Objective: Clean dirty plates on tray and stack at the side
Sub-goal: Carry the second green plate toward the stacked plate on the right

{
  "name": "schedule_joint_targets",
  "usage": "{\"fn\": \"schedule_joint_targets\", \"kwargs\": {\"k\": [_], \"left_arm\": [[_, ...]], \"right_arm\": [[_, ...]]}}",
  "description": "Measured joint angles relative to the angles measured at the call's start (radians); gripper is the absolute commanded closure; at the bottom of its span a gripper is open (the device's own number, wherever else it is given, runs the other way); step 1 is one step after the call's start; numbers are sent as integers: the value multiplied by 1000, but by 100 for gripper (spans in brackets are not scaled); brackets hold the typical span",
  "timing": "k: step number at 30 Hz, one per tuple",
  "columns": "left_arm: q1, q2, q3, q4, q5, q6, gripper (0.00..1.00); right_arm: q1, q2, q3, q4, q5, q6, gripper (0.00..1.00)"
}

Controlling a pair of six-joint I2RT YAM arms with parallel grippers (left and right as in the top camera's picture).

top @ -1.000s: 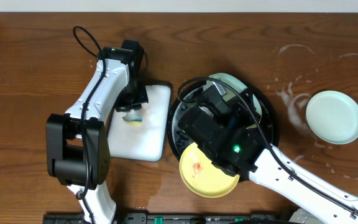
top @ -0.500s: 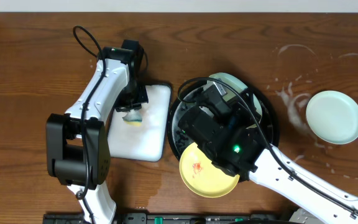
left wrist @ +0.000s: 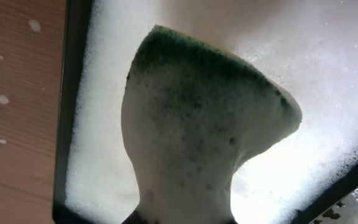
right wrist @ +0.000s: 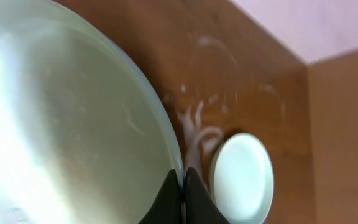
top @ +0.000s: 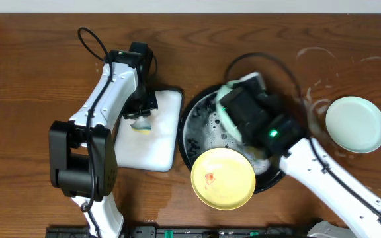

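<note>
A pale yellow plate (top: 222, 178) with a small red stain lies on the front rim of the black foamy tray (top: 197, 129). My right gripper (right wrist: 182, 186) is shut on the rim of a mint-green plate (right wrist: 73, 124) and holds it tilted over the tray's back right; its edge shows in the overhead view (top: 225, 109). A second mint-green plate (top: 356, 124) lies on the table at the right and also shows in the right wrist view (right wrist: 241, 177). My left gripper (top: 141, 118) is shut on a green sponge (left wrist: 204, 124) over the black dish.
The black dish is full of foam (left wrist: 328, 81). White foam smears (top: 309, 99) mark the wood between the tray and the right plate. My right arm (top: 323, 172) crosses the tray's right side.
My right arm has swung to the right with the mint-green plate in its grip, uncovering the whole yellow plate and the tray's left half. The left arm has not moved.
</note>
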Motion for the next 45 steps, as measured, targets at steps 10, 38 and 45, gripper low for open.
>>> {"fn": "schedule_joint_targets", "kwargs": {"k": [10, 38, 45], "left_arm": [[0, 0, 0, 3, 0, 0, 92], [0, 0, 0, 1, 0, 0, 92], [0, 0, 0, 1, 0, 0, 92]], "right_arm": [[-11, -54, 2, 28, 25, -92, 99], [334, -50, 2, 153, 643, -343, 99], [331, -50, 2, 144, 618, -333, 99]]}}
